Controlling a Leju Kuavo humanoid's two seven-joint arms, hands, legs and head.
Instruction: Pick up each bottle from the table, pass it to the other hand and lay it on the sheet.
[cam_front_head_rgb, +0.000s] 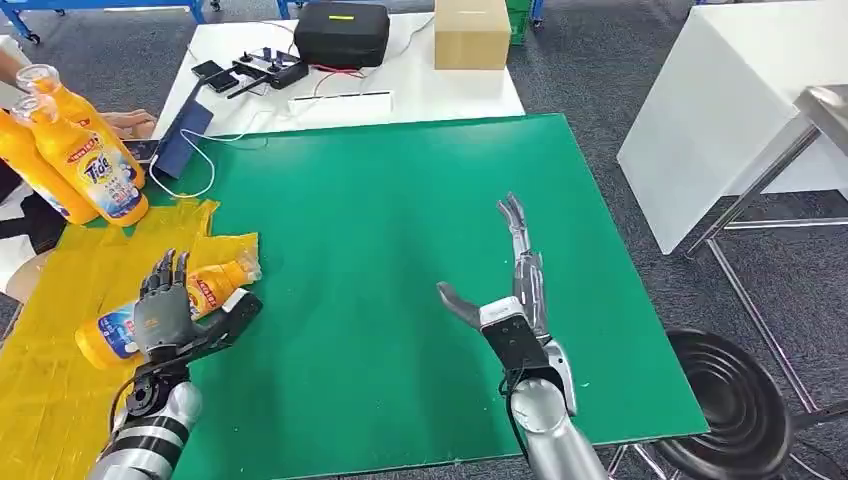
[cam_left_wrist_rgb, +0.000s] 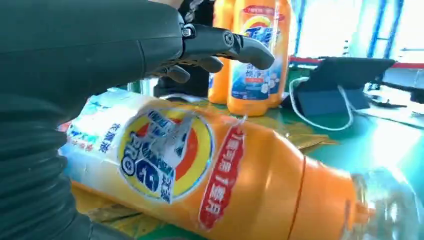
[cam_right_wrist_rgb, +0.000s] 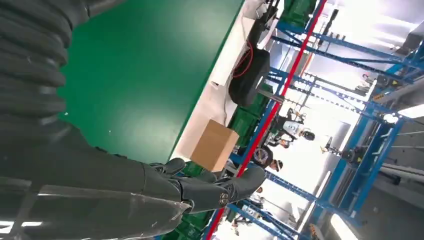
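Note:
An orange detergent bottle (cam_front_head_rgb: 212, 288) lies on its side on the yellow sheet (cam_front_head_rgb: 55, 400) at the left of the green mat (cam_front_head_rgb: 380, 200), cap toward the mat. My left hand (cam_front_head_rgb: 165, 312) hovers over its middle with fingers straight and thumb spread; in the left wrist view the fingers (cam_left_wrist_rgb: 225, 47) stretch above the bottle (cam_left_wrist_rgb: 200, 170) without closing on it. My right hand (cam_front_head_rgb: 510, 310) hangs over the mat's near middle, fingers extended and holding nothing. Three more orange bottles (cam_front_head_rgb: 95, 160) stand at the far left.
A person's hand (cam_front_head_rgb: 130, 122) rests behind the standing bottles, beside a dark tablet (cam_front_head_rgb: 185, 135) with a white cable. Behind the mat, a white table carries a black case (cam_front_head_rgb: 342, 32) and a cardboard box (cam_front_head_rgb: 471, 32). A black stool (cam_front_head_rgb: 735, 400) stands at my right.

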